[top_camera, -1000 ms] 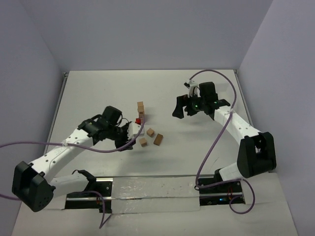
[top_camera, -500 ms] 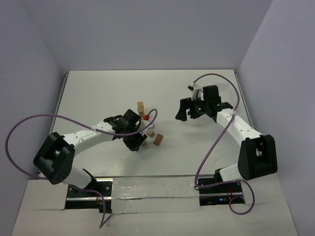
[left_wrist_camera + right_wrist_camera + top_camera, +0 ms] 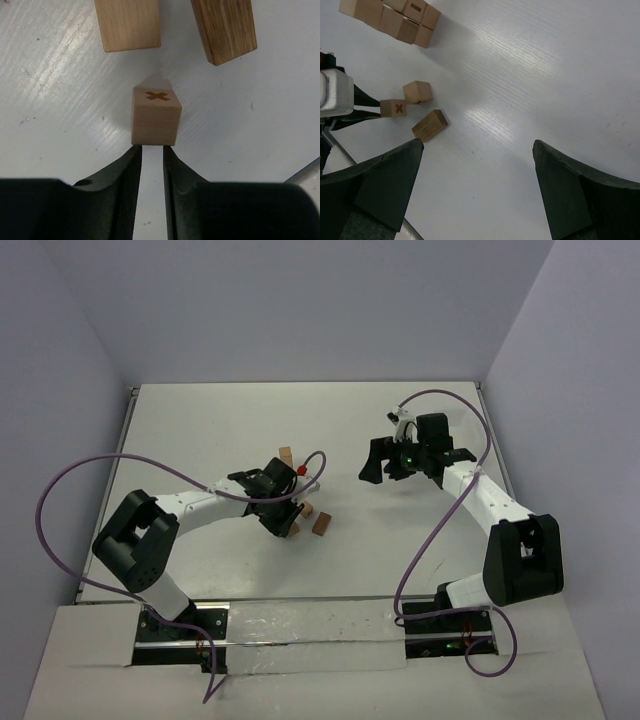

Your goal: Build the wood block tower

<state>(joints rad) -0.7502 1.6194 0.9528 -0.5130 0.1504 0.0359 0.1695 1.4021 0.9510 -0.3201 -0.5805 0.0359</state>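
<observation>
On our white table [image 3: 200, 430] we find the tower [image 3: 286, 454]; near it lie a pale wood block [image 3: 309, 509] and a darker block [image 3: 322, 523].

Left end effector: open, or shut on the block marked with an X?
Neither: the left end effector has the X-marked block just beyond its tips, jaws nearly together, in the left wrist view.

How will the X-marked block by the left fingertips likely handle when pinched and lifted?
The X-marked block shows wood grain, so it is probably rigid under a pinch. Its flat faces suggest it would slide, not roll, if pushed. Small beside the left gripper, it is likely light and could twist in an off-centre grip.
</observation>
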